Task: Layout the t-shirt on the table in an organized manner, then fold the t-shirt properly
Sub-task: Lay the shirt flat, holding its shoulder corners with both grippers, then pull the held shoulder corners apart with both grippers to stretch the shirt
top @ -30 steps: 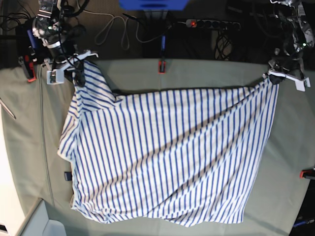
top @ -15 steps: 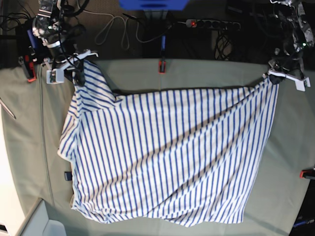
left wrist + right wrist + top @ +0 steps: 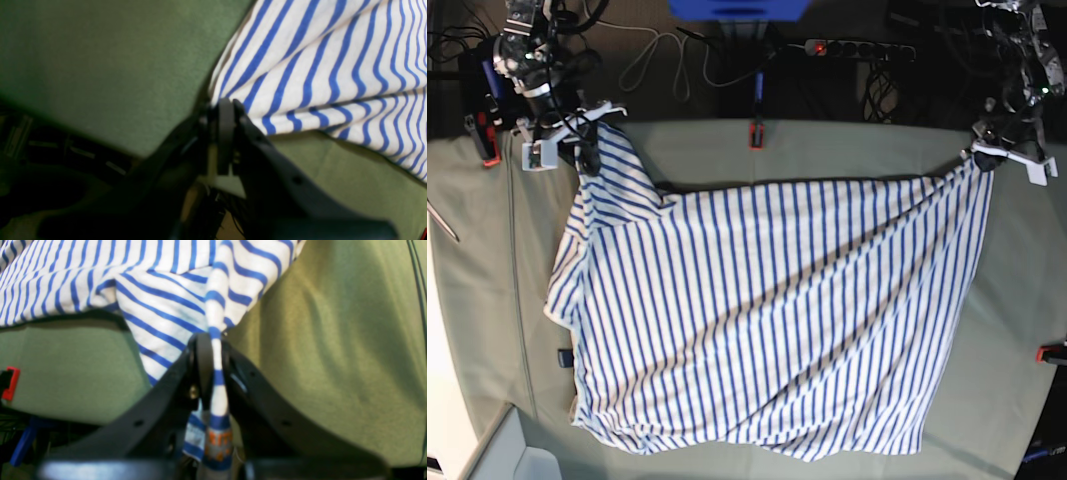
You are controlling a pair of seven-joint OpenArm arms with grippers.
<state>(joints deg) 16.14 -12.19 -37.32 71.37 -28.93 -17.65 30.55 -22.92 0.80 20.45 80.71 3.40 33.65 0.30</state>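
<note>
Stretching between both claws, the t-shirt (image 3: 767,320) lies w/ its long axis running left-right along the far side of the desk (image 3: 867,150); the rest drapes toward the near edge. Right claw (image 3: 213,350) is clamped on a bunched, rope-like corner; left claw (image 3: 227,106) pinches the opposite corner. Each arm sits at its own end, neither nearer. Cloth is soft, thin, wrinkled, esp. at near hem; desk cover is matte, felt-like.
</note>
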